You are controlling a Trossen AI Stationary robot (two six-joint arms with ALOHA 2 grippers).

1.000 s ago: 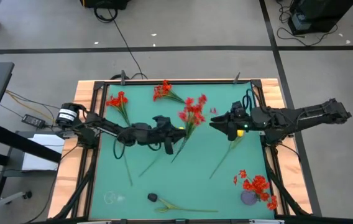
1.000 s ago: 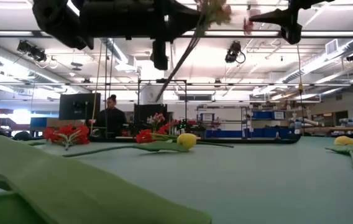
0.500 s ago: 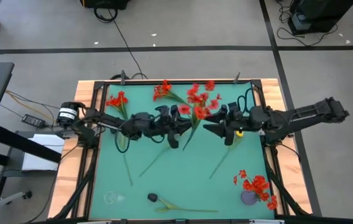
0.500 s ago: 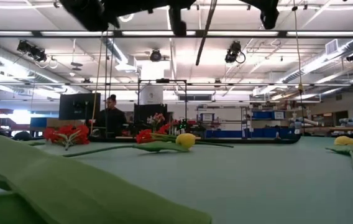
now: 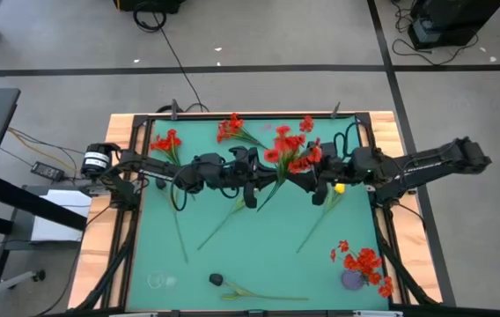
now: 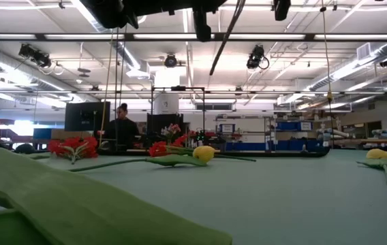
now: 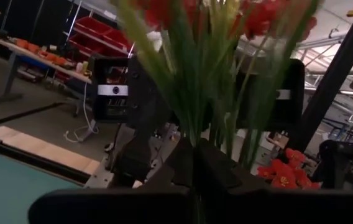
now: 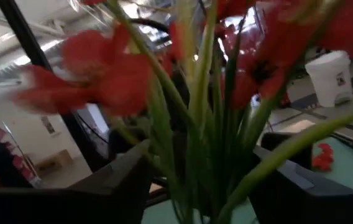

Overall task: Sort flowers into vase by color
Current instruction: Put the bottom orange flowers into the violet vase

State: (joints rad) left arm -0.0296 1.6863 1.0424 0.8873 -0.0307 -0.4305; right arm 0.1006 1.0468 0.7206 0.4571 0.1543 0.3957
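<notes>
My left gripper [image 5: 252, 174] is high above the table's middle, shut on a spray of red-orange blooms [image 5: 290, 146] on a green stem. The spray fills the left wrist view [image 7: 195, 74]. My right gripper [image 5: 314, 176] is open just to the spray's right. In the right wrist view its fingers [image 8: 117, 183] stand on either side of the spray's upper stems [image 8: 204, 143] without touching them. The low view shows only the spray's lower stem [image 6: 222, 37] slanting down from the picture's top. My left gripper pinches the red spray by its stem [image 7: 193, 140], below the blooms, between its two fingers. The spray is lifted clear of the table and tilted: the blooms point toward the far right, and the free stem end [image 5: 260, 205] slants toward the near edge.
Two red sprays [image 5: 167, 141] [image 5: 231, 129] lie near the far edge. A yellow-headed flower [image 5: 339, 187] lies under the right arm and two more flowers lie mid-table, partly hidden by the left arm. A purple vase [image 5: 352, 281] holds red blooms at near right. A dark-headed flower [image 5: 216, 280] lies at the near edge.
My left gripper has risen and moved toward the table's right, carrying the red spray higher; its blooms have left the top of the low view. My right gripper has moved left toward the spray, and its fingers now flank the upper stems.
</notes>
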